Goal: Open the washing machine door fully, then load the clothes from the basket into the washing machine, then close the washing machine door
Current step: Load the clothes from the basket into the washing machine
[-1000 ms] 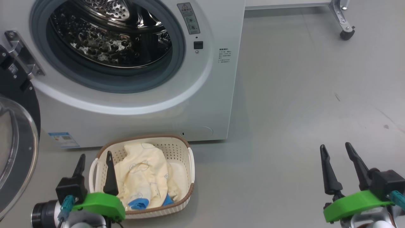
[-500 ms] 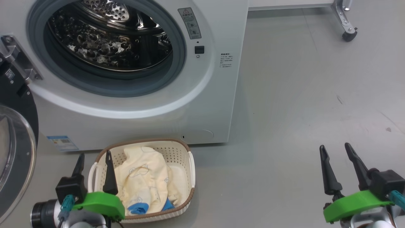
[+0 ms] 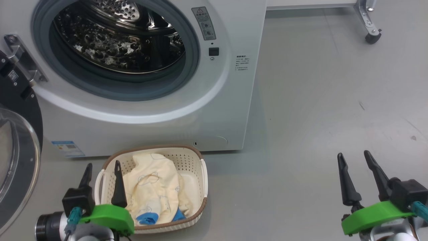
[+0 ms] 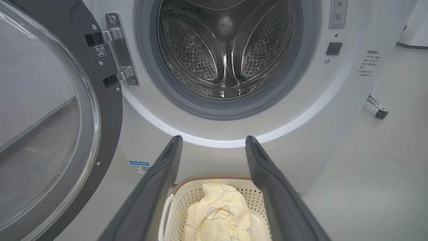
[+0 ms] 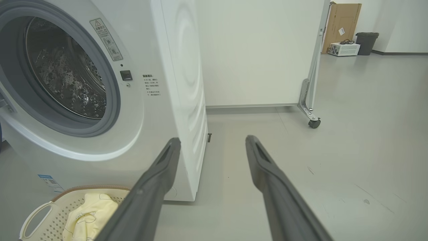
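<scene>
The white washing machine (image 3: 220, 110) stands with its steel drum (image 3: 113, 40) exposed. Its black-rimmed glass door (image 3: 16, 160) (image 4: 43, 127) is swung wide open at the left. The cream basket (image 3: 197, 187) (image 4: 177, 207) (image 5: 40, 214) sits on the floor in front of the machine. In it lie pale yellow clothes (image 3: 155, 184) (image 4: 217, 214) with a blue piece (image 3: 147, 218). My left gripper (image 3: 103, 165) (image 4: 212, 140) hovers open over the basket's left side, holding nothing. At the lower right, over bare floor, my right gripper (image 3: 352, 155) (image 5: 212, 140) is open and empty.
Grey floor (image 3: 317, 117) stretches to the right of the machine. A white panel on a castor (image 3: 371, 36) (image 5: 314, 122) stands behind. In the right wrist view a cardboard box (image 5: 341, 26) and a dark bin (image 5: 366, 43) sit far back.
The head camera has shifted a little, so the whole picture slid slightly. Both grippers stay open and nothing else has visibly moved.
</scene>
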{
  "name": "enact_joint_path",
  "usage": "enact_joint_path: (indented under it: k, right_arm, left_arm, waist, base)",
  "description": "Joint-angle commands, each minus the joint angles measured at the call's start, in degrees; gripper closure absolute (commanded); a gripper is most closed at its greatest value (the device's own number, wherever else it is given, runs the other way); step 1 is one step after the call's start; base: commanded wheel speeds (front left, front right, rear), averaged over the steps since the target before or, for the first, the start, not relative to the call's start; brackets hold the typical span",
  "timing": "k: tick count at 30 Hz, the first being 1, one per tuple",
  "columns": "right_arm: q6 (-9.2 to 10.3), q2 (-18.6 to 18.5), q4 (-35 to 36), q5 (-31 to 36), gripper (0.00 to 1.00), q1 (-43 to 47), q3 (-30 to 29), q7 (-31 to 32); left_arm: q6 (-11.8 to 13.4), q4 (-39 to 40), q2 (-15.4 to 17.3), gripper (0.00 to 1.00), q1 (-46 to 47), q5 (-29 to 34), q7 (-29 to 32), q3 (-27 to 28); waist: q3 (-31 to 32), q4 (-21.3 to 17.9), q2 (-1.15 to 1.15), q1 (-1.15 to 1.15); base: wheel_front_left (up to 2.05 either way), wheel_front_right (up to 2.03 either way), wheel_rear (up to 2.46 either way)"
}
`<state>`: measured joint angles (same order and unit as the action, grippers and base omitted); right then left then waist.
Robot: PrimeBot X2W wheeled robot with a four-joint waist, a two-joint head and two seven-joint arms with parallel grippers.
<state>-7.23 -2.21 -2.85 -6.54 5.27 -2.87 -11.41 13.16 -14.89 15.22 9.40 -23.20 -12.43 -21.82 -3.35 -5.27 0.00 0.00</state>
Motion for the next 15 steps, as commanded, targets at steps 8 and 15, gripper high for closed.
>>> enact_joint_path:
  k: [8,15]
  right_arm:
    - [-0.25,-0.66,1.81,0.25,0.0,-3.36,1.28,-0.61]
    - [-0.25,-0.66,2.17,0.15,0.0,-4.23,1.52,-0.75]
  left_arm:
    - [0.24,0.71,1.36,0.0,3.15,-0.37,-0.03,1.5]
    - [-0.21,-1.39,0.63,0.0,4.67,-0.38,0.95,0.2]
  waist:
    - [-0.99,0.37,0.0,0.0]
    - [-3.32,0.97,0.0,0.0]
  base:
    - [0.0,0.0,0.0]
    - [0.0,0.0,0.0]
